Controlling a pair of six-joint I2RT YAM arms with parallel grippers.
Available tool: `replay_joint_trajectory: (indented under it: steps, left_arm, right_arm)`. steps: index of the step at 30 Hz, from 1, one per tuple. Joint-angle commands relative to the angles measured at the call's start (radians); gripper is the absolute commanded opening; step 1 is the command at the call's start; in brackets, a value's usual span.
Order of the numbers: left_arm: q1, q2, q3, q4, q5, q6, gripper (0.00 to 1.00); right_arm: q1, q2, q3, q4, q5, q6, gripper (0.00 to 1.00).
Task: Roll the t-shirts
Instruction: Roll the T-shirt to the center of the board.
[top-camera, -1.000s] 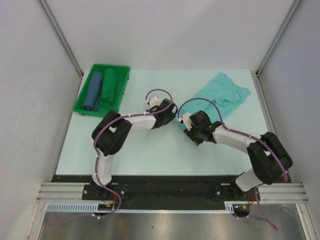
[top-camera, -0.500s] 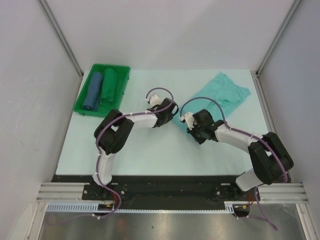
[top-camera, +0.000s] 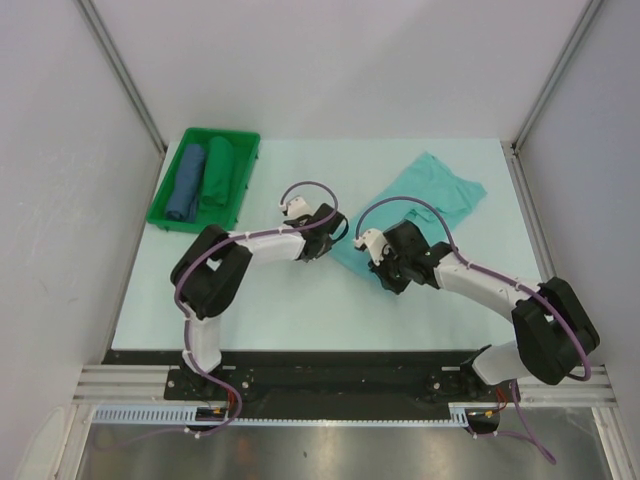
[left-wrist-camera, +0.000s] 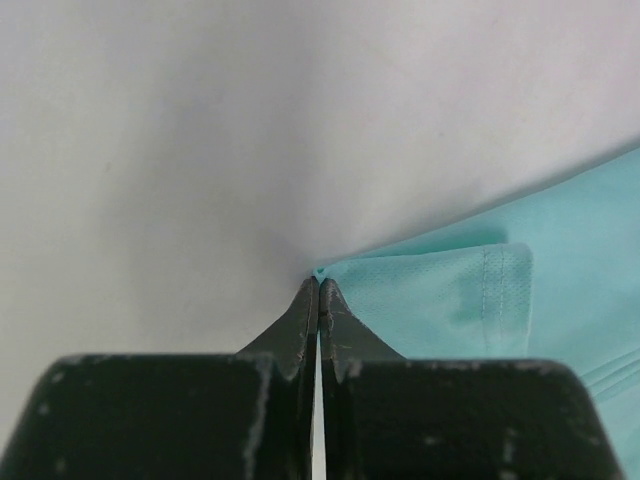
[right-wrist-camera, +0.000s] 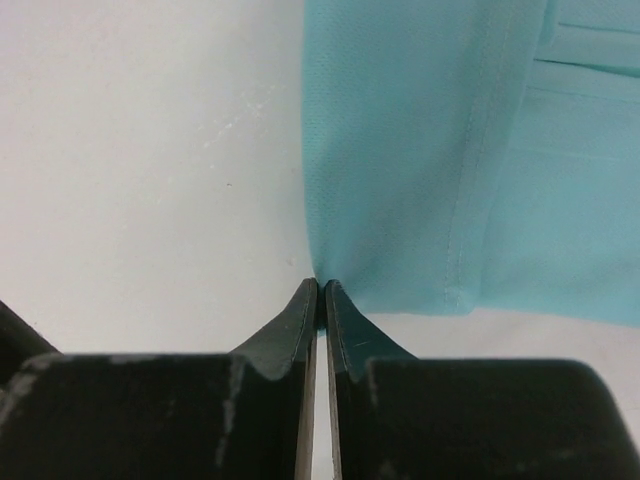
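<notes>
A mint-turquoise t-shirt (top-camera: 425, 195) lies crumpled on the pale table, stretching from the far right toward the middle. My left gripper (top-camera: 325, 238) is shut on its near-left corner (left-wrist-camera: 335, 270). My right gripper (top-camera: 378, 268) is shut on its near edge (right-wrist-camera: 330, 262). The shirt fills the right of both wrist views (left-wrist-camera: 560, 260) (right-wrist-camera: 440, 150). A dark green rolled t-shirt (top-camera: 217, 172) and a medium blue rolled t-shirt (top-camera: 186, 182) lie side by side in the tray.
A green plastic tray (top-camera: 165, 218) stands at the far left corner of the table. Grey walls with metal posts enclose the table on the left, back and right. A black rail (top-camera: 340, 375) runs along the near edge.
Both grippers have moved left and a little toward me, dragging the mint shirt with them. The shirt has slid left and stretched out longer across the table.
</notes>
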Motion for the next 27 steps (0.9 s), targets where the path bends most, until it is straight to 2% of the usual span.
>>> replay_joint_trajectory:
  steps: [1, 2, 5, 7, 10, 13, 14, 17, 21, 27]
  left_arm:
    - [-0.001, -0.074, -0.034, -0.100, -0.056, 0.038, 0.00]
    - [-0.001, -0.072, -0.030, -0.103, -0.061, 0.047, 0.00]
    - [-0.001, -0.057, -0.007, -0.117, -0.055, 0.063, 0.00]
    - [-0.001, -0.049, -0.004, -0.105, -0.044, 0.064, 0.03]
    - [0.000, -0.034, 0.002, -0.093, -0.029, 0.074, 0.08]
    - [0.000, -0.035, -0.001, -0.088, -0.027, 0.068, 0.22]
    - [0.000, -0.040, -0.005, -0.083, -0.027, 0.064, 0.34]
    - [0.009, -0.066, -0.051, -0.025, 0.005, 0.048, 0.45]
    - [0.028, -0.098, -0.163, 0.079, 0.071, 0.020, 0.46]
    - [0.040, -0.123, -0.247, 0.162, 0.122, -0.018, 0.46]
  right_arm:
    - [0.026, 0.001, 0.028, -0.050, -0.008, -0.021, 0.12]
    - [0.035, 0.015, 0.028, -0.048, 0.002, -0.020, 0.18]
    - [0.044, 0.016, 0.028, -0.044, -0.002, -0.021, 0.50]
    - [0.046, 0.009, 0.028, -0.026, 0.016, -0.023, 0.55]
    - [0.037, 0.023, 0.031, -0.016, 0.035, -0.017, 0.55]
    - [0.040, 0.004, 0.035, -0.010, 0.041, -0.009, 0.52]
    - [0.060, -0.009, 0.035, -0.006, 0.054, -0.009, 0.51]
    - [0.121, -0.030, 0.035, -0.006, 0.102, -0.012, 0.51]
    - [0.190, 0.003, 0.035, -0.004, 0.165, 0.006, 0.45]
    - [0.247, 0.076, 0.035, 0.021, 0.297, 0.023, 0.46]
